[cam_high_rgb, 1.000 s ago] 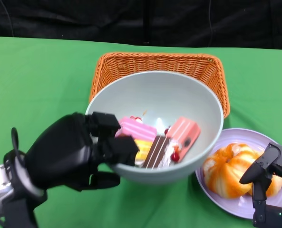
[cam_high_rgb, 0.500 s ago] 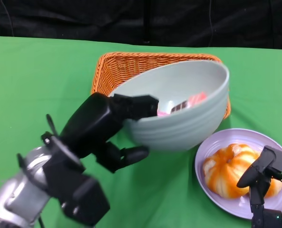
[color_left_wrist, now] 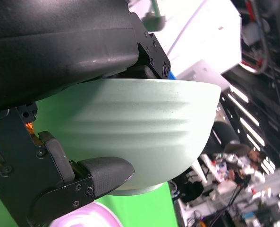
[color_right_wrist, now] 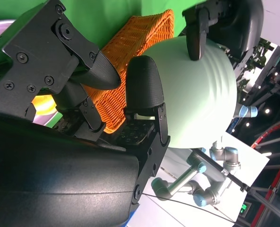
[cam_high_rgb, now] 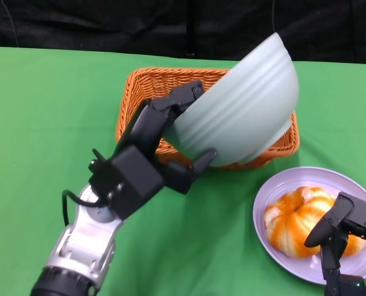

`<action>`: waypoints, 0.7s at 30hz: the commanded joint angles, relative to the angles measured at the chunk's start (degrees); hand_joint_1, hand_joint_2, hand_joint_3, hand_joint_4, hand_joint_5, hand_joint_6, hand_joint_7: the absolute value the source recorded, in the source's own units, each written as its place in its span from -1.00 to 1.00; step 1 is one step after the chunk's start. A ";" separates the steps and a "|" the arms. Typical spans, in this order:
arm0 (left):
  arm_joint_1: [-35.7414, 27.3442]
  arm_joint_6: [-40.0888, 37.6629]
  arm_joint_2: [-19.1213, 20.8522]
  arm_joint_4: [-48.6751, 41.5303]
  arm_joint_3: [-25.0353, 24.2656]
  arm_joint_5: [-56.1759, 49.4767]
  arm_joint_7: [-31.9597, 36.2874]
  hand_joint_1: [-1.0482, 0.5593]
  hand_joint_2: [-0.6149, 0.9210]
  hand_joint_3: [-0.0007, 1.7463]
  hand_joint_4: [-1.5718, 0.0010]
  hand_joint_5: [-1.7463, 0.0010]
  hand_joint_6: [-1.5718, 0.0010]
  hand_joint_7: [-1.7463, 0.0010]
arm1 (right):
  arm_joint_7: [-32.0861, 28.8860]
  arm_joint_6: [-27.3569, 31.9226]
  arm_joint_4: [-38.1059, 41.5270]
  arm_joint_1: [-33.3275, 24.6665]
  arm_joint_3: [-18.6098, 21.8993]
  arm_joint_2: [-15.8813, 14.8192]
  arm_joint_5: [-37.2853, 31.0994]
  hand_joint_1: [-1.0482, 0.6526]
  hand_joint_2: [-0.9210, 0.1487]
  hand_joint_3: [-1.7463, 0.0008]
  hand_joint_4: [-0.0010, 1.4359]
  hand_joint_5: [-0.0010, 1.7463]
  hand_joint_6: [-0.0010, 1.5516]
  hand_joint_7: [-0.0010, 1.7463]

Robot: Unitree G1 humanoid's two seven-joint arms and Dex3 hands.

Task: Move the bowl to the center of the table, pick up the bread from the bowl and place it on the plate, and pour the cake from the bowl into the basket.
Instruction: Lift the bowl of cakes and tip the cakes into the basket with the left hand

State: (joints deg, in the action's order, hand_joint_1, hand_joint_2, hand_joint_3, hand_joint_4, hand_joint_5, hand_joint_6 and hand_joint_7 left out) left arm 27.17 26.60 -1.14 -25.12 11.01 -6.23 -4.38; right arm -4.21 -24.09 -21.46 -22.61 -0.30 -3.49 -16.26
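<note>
— Tipped way up now, that bowl [cam_high_rgb: 244, 108]! A second ago it sat level and you could see the cake inside. Now its open side faces away, toward the far edge of the desk [cam_high_rgb: 41, 111], and we only see its ribbed outside.

— Who has it?

— Left hand [cam_high_rgb: 155, 148]. Its fingers wrap the rim and the underside, so it holds the bowl tight. It has swung up and over the basket [cam_high_rgb: 147, 92].

— Where is the basket from the bowl?

— Right under it and a bit behind. The bowl's mouth points down into the basket, near the middle of the far edge of the desk. That is the bit that counts, I think: the cake should slide out that way.

— Can you see the cake?

— No, the bowl hides it. I cannot tell if it has dropped yet.

— And the other hand?

— Right hand [cam_high_rgb: 343, 231] is in the air by the near right corner, fingers closed, holding nothing. It hovers above the bread [cam_high_rgb: 294, 222], which lies on the plate [cam_high_rgb: 272, 191].
</note>
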 commanded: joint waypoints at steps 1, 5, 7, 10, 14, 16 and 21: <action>2.77 -2.49 -2.72 -2.06 -2.59 2.10 2.30 0.08 0.13 0.93 -0.36 -1.00 -0.11 -1.00 | 0.09 0.03 0.15 -0.41 0.41 -0.61 0.26 0.12 0.27 -0.81 0.35 1.00 0.06 0.72; 4.58 -4.50 -5.84 -4.68 -4.95 4.29 2.95 0.12 0.15 0.94 -0.36 -1.00 -0.10 -0.99 | 0.34 0.23 0.26 -0.34 0.50 -0.76 0.49 0.12 0.25 -0.80 0.34 1.00 0.05 0.73; 5.83 -4.93 -7.19 -6.57 -6.02 5.06 3.43 0.13 0.15 0.95 -0.35 -1.00 -0.09 -1.00 | 0.50 0.22 0.50 -0.18 0.61 -0.90 0.69 0.12 0.25 -0.79 0.33 1.00 0.05 0.73; 7.71 -6.70 -9.63 -9.11 -8.48 8.71 2.50 0.11 0.13 0.98 -0.34 -1.00 -0.10 -1.00 | 0.67 0.16 0.74 -0.09 0.60 -1.01 0.97 0.13 0.24 -0.79 0.34 1.00 0.05 0.73; 9.86 -9.97 -11.80 -11.45 -11.25 12.75 1.79 0.08 0.09 0.99 -0.35 -1.00 -0.12 -1.00 | 0.87 0.38 0.80 -0.02 0.60 -0.96 0.98 0.13 0.24 -0.79 0.34 1.00 0.05 0.73; 10.83 -11.13 -12.85 -12.45 -12.53 14.74 1.54 0.08 0.09 0.99 -0.35 -1.00 -0.12 -1.00 | 1.01 0.27 0.87 0.00 0.59 -1.00 1.17 0.13 0.24 -0.79 0.34 1.00 0.05 0.73; 12.87 -15.15 -14.97 -13.54 -15.41 18.42 3.57 0.06 0.09 0.98 -0.37 -1.00 -0.16 -1.00 | 1.13 0.37 1.00 0.13 0.50 -0.91 1.05 0.13 0.25 -0.80 0.34 1.00 0.05 0.73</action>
State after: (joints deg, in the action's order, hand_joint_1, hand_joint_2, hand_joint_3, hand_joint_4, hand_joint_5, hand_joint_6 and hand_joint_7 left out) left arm 36.48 12.20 -14.29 -38.42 -3.17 10.82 -1.97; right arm -3.18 -24.03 -20.83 -22.55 -0.17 -3.78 -15.64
